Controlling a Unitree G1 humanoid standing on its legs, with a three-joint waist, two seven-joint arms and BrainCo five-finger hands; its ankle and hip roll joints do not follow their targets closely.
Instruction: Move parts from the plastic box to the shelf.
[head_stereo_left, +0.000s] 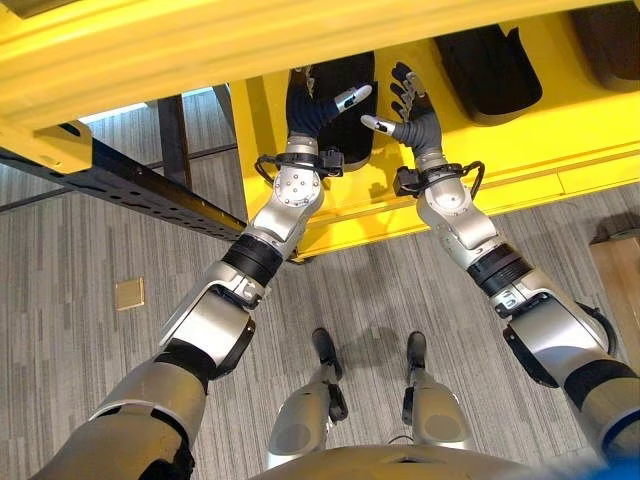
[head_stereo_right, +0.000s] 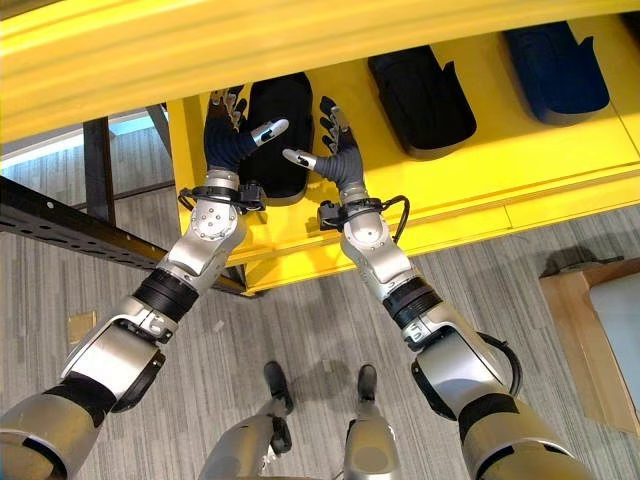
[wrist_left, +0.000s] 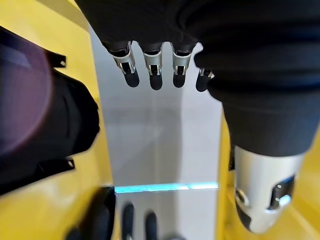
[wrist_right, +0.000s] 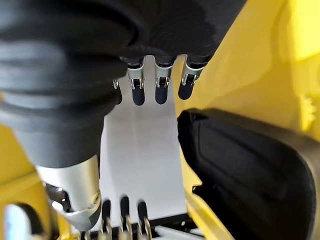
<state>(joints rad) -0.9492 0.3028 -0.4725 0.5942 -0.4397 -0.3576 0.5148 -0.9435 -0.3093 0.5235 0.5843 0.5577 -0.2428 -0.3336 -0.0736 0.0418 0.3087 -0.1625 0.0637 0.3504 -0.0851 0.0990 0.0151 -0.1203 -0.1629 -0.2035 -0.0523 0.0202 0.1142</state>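
Grey striped carpet floor (head_stereo_left: 90, 340), black perforated rail (head_stereo_left: 130, 185), wooden-edged furniture (head_stereo_right: 590, 320) at the right

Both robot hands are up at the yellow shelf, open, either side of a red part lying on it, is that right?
Not quite: the part between the left hand and right hand is black, not red, as the right eye view shows. Both hands are open at the yellow shelf.

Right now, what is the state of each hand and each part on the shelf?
Left hand: open, empty, raised over the near black part.
Right hand: open, empty, raised beside that part.
Near black part: lying on the yellow shelf, between the hands, not held.
Middle black part: lying on the shelf, untouched.
Blue part: lying on the shelf, untouched.
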